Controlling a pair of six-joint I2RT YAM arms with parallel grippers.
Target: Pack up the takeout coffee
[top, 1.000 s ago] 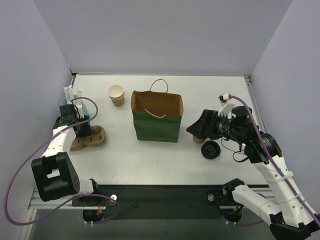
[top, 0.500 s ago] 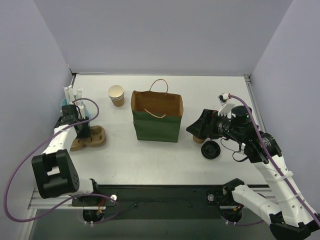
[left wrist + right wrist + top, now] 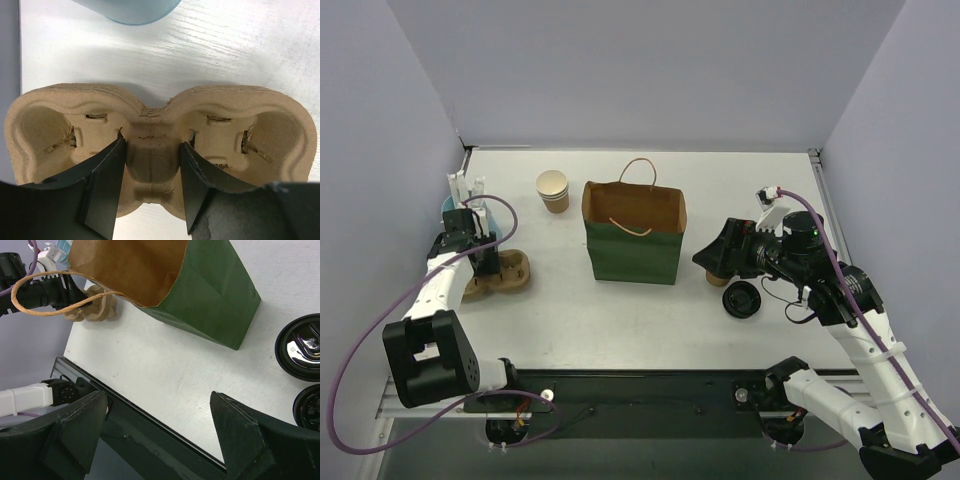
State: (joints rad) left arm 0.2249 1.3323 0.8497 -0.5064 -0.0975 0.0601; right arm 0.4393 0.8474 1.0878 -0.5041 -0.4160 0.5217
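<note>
Left arm's elbow and cable shift slightly over last second. Left gripper (image 3: 152,150) stays put, fingers clamped on middle ridge of cup carrier (image 3: 225,130); carrier flat on table.

Right gripper (image 3: 159,400) unmoved, fingers spread wide, nothing between them, hovering just right of green bag (image 3: 210,295).

Coffee (image 3: 300,347) is probably upper black-lidded disc, on table right of bag; loose lid (image 3: 309,407) just beside it.

Coffee untouched, bag empty: packing not started. Carrier grip looks like preparation.
</note>
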